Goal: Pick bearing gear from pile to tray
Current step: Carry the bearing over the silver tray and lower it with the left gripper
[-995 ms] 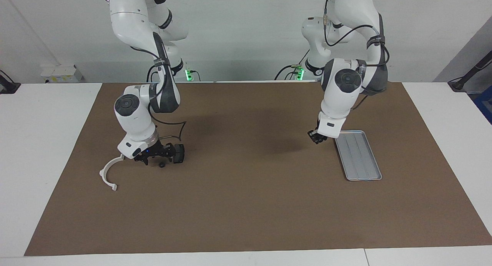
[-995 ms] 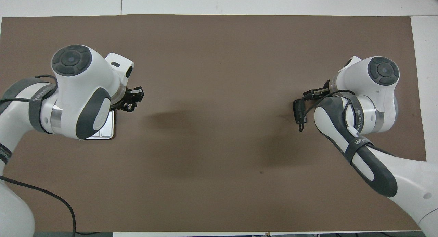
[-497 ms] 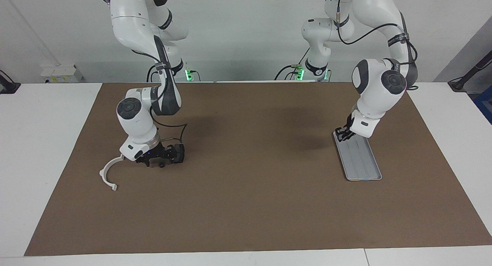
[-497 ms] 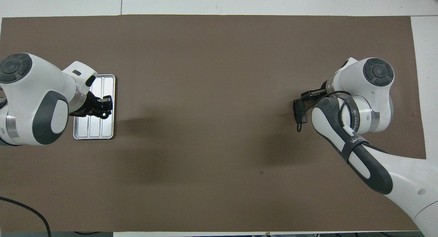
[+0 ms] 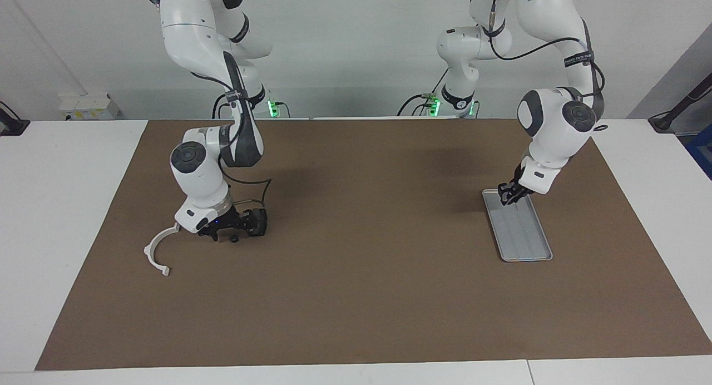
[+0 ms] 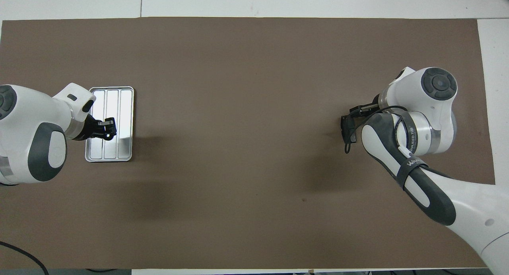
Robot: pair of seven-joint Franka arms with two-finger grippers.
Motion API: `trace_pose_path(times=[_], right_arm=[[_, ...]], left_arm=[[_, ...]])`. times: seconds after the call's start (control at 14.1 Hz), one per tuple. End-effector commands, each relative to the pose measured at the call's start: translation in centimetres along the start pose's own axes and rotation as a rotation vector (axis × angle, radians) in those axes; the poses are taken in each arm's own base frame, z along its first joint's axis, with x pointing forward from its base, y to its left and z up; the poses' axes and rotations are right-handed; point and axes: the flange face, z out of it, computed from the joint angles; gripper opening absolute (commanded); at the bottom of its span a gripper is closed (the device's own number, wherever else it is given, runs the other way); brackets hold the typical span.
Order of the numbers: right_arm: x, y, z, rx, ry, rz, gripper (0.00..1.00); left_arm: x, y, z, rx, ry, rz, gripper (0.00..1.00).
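The silver tray [image 5: 525, 237] [image 6: 123, 108] lies on the brown mat toward the left arm's end. My left gripper [image 5: 509, 195] [image 6: 107, 130] hangs low over the tray's end nearer the robots, fingertips pinched on a small dark round piece, the bearing gear. At the right arm's end my right gripper [image 5: 233, 229] stands open, low over the pile. A tiny black round piece [image 5: 235, 238] lies on the mat under it. The white half-ring bracket [image 5: 158, 251] lies beside that gripper. In the overhead view the right arm covers the pile, and only a dark part of the right gripper [image 6: 349, 128] shows.
The brown mat [image 5: 356, 296] covers most of the white table. A cable loops from the right wrist down beside the right gripper.
My left gripper has swung from beside the tray to over the tray's end nearer the robots. The right gripper has sunk slightly at the pile.
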Motion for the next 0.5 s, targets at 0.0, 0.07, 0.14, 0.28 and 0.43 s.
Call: trace_pose_path(times=[0.0, 0.07, 0.14, 0.28, 0.43], right_arm=[[-0.2, 0.5, 0.9, 0.006, 0.009, -0.012, 0.84], [-0.2, 0.5, 0.9, 0.006, 0.007, -0.006, 0.66], [-0.2, 0.5, 0.9, 0.007, 0.007, -0.002, 0.45], [-0.1, 0.5, 0.8, 0.007, 0.01, -0.002, 0.0], [0.1, 0.5, 0.6, 0.007, 0.015, -0.003, 0.0]], left_arm=[[-1.4, 0.0, 0.8, -0.017, 0.034, 0.007, 0.0], [-1.7, -0.1, 1.3, -0.016, 0.028, 0.003, 0.0], [-1.8, -0.2, 1.5, -0.016, 0.032, 0.006, 0.0], [-1.7, -0.2, 1.9, -0.017, 0.036, 0.01, 0.0], [-2.0, -0.1, 2.6, -0.017, 0.042, 0.005, 0.0]])
